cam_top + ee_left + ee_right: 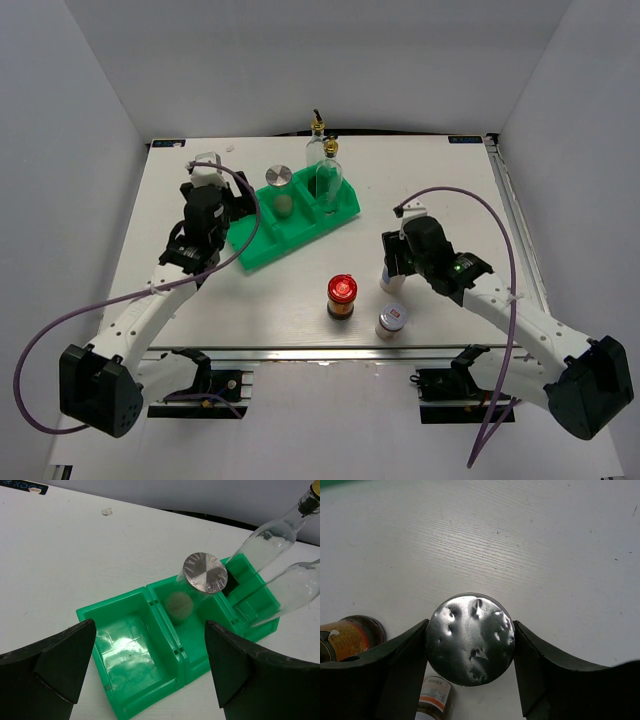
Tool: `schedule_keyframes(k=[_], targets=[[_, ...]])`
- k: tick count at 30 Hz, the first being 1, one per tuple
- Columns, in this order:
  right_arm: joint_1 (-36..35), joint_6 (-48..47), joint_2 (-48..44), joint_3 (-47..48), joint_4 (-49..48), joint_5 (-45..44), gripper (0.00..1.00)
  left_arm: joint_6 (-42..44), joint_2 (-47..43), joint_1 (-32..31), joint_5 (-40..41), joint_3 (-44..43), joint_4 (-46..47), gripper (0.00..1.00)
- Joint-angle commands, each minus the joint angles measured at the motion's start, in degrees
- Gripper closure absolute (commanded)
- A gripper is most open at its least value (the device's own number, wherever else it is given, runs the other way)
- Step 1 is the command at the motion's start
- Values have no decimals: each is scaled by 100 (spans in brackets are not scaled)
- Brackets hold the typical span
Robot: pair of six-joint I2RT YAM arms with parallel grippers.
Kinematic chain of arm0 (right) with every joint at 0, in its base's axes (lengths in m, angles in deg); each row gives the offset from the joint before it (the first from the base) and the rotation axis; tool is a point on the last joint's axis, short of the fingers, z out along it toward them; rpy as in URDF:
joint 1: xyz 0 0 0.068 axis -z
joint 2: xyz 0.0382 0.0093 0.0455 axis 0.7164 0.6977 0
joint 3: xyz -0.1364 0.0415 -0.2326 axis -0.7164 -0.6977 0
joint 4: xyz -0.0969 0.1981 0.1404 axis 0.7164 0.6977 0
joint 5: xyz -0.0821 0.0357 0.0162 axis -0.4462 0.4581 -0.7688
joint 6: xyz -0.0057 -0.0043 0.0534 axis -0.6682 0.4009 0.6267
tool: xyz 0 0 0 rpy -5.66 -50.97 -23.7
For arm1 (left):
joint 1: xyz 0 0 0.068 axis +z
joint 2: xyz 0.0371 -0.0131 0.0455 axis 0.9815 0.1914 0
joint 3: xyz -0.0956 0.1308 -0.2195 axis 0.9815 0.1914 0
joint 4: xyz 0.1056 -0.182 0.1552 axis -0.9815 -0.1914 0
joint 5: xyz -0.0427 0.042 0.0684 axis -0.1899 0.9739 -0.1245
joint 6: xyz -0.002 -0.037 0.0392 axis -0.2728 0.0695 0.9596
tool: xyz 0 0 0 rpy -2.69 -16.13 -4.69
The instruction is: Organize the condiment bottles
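My right gripper [393,272] is shut on a silver-lidded shaker jar [392,283]; in the right wrist view its dented lid [470,639] fills the gap between both fingers [540,665]. A red-lidded jar [342,295] and another silver-lidded jar [392,320] stand near the front edge. My left gripper [222,203] is open and empty over the left compartment of the green tray [125,675]. A silver-lidded jar [205,572] stands in the tray's middle compartment. One glass cruet [295,590] stands in the right compartment and so does the other [272,535].
The green tray [262,250] lies diagonally at the table's back middle. The red-lidded jar [345,637] and the other silver-lidded jar [432,695] are close to my right gripper's left finger. White walls enclose the table on three sides.
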Motion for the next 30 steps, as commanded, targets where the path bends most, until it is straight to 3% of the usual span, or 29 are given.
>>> schedule_keyframes(k=[1, 4, 8, 12, 15, 21, 30], targets=[[-16, -57, 136, 233, -181, -8, 50, -100, -257, 14, 135, 80, 69, 2], [-16, -57, 171, 364, -225, 98, 72, -100, -310, 14, 240, 124, 16, 2], [-104, -329, 136, 890, -592, 807, 83, -109, -415, 14, 284, 221, -11, 2], [-332, -733, 224, 1321, -1181, 1223, 87, -127, -539, 14, 328, 318, 16, 2], [-700, -1023, 549, 1856, -1279, 890, 89, -127, -583, 14, 389, 335, -28, 2], [-1184, -1524, 1522, 2814, -1622, 1020, 92, -135, -653, 14, 618, 397, -46, 2], [-1273, -1516, 3202, 4011, -2316, 1003, 94, -144, -671, 14, 636, 458, 16, 2]])
